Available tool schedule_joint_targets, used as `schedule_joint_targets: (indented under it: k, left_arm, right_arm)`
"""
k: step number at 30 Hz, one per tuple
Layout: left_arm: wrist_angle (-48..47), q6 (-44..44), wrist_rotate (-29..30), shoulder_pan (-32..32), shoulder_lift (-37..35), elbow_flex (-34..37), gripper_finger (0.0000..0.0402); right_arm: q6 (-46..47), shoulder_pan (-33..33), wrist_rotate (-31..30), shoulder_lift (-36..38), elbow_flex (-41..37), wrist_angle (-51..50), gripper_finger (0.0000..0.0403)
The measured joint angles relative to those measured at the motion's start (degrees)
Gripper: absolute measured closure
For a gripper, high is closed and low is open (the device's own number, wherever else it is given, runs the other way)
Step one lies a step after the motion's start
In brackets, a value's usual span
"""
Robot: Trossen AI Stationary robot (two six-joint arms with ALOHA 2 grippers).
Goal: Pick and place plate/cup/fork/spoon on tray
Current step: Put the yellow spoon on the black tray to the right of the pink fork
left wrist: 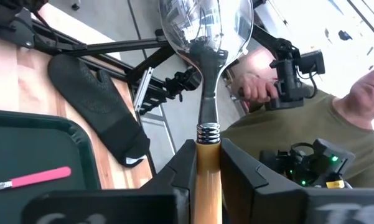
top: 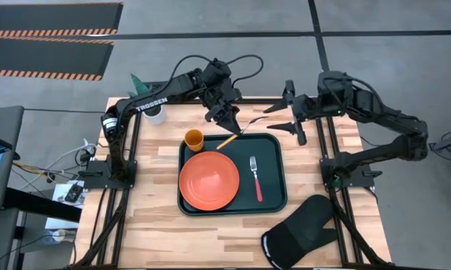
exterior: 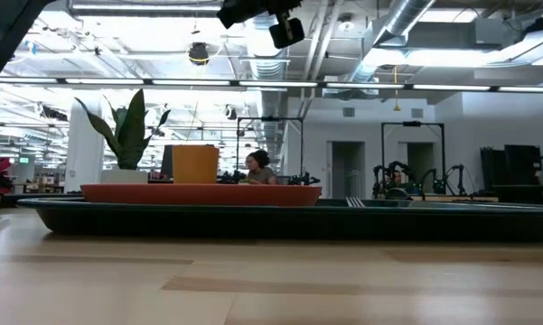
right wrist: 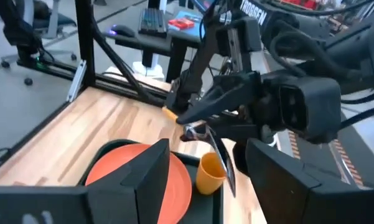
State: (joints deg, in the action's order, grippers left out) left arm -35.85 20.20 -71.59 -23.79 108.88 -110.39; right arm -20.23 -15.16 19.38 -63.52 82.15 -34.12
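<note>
My left gripper (top: pixel 233 126) is shut on the spoon (left wrist: pixel 206 74), above the tray's far edge. The dark tray (top: pixel 274 196) lies mid-table. On it are the orange-red plate (top: pixel 208 180), the small orange cup (top: pixel 193 139) at its far left corner and the pink-handled fork (top: pixel 255 178) at its right. The low view shows the plate (exterior: pixel 199 193) and the cup (exterior: pixel 195 164) on the tray (exterior: pixel 289 219). My right gripper (top: pixel 288 112) is open and empty, beyond the tray's far right corner. My left gripper pinches the spoon's orange-yellow handle (left wrist: pixel 206 163) between its two fingers, close to the metal neck. The spoon lies across the fingers, its shiny bowl (left wrist: pixel 205 25) sticking out to one side. The spoon is lifted clear, and the handle's free end (top: pixel 220 144) slants over the tray.
A black oven mitt (top: pixel 300 234) lies at the table's near right corner. A white cup (top: pixel 156 114) and a green plant (top: pixel 137 81) stand at the far left. A person in an olive shirt (left wrist: pixel 286 130) shows beyond the table.
</note>
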Motion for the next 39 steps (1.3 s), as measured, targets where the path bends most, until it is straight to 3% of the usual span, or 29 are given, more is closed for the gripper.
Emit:
schedule_joint_targets:
  k: [11,19,24,27,31,35,39]
  left_arm:
    - [0.8,0.3,0.3,0.1,0.0,0.0,0.0365]
    - [0.8,0.1,0.1,0.1,0.0,0.0,0.0363]
    - [0.9,0.3,0.3,0.1,0.0,0.0,0.0364]
    - [0.7,0.5,2.0,0.1,0.0,0.0,0.0361]
    - [0.5,-0.9,8.1,0.0,0.0,0.0,0.0336]
    - [-2.9,-3.2,6.9,0.0,0.0,-0.1,0.0285]
    - [-12.2,-6.6,4.9,-0.1,0.0,-0.1,0.0235]
  right_arm:
    - [-1.5,0.5,0.0,-4.0,0.1,0.3,0.0214]
    - [-2.2,0.5,-1.9,-4.0,0.1,0.1,0.0295]
    - [-3.2,0.4,-3.6,-3.9,0.1,-0.1,0.0386]
    - [-2.4,-0.2,-4.5,-3.9,0.1,-0.8,0.0393]
    - [-0.7,-2.1,-4.5,-3.8,0.1,-4.4,0.0398]
    - [-0.2,-4.2,-0.3,-3.9,1.3,-11.7,0.0399]
    - [-1.3,-6.7,2.1,-4.1,2.0,-23.2,0.04]
